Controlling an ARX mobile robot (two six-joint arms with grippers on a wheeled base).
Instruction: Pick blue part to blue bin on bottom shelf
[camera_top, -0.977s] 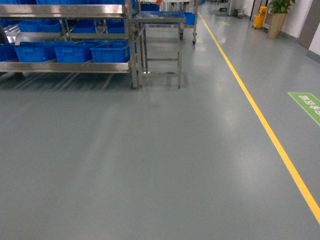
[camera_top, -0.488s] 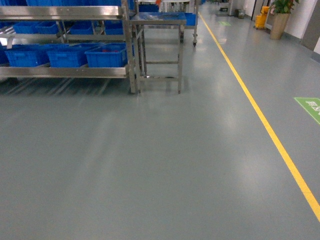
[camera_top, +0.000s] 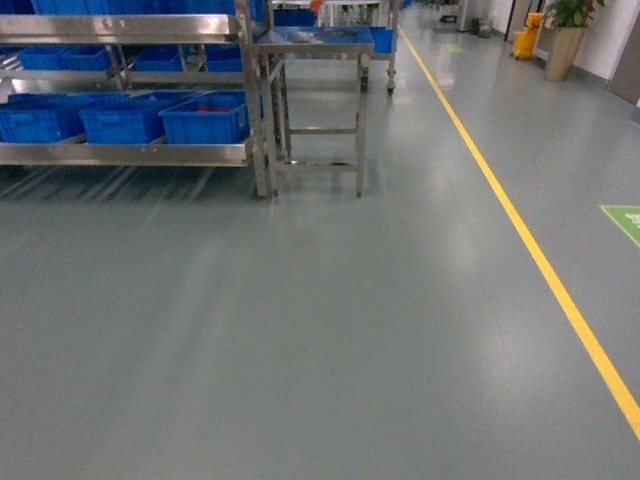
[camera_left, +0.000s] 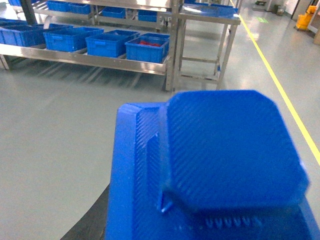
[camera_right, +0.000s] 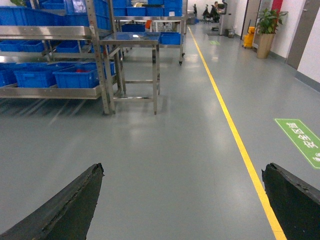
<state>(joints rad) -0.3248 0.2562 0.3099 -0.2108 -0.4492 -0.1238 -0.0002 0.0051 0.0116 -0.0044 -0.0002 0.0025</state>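
Blue plastic fills my left wrist view: the blue part (camera_left: 225, 155) sits right up against the lens, so it's carried on my left arm, w/ a dark sliver of jaw edge showing at 7 o'clock under it. Can't tell how my left jaws stand, since the part hides them; I judge they pinch it, but that's a guess. Part looks ribbed w/ fine layer lines, a flat octagon-ish cap over a wider block, matte, same blue as the bins.

Key relation: the bottom shelf (camera_top: 125, 153) lies ahead at approx 10–11 o'clock in head view, well apart across bare grey floor (camera_top: 320, 330). Its long axis runs left-right across my front. Blue bins (camera_top: 205, 120) sit in a row on it; the bin nearest the steel counter (camera_top: 315, 42) has something red inside. Left arm is nearer to the rack and already loaded, so it's the one to deliver.

My right jaws (camera_right: 182, 200) are spread wide, nothing btwn them, only floor and the yellow line (camera_right: 235, 135). Neither arm shows in head view.

Base must close in first.
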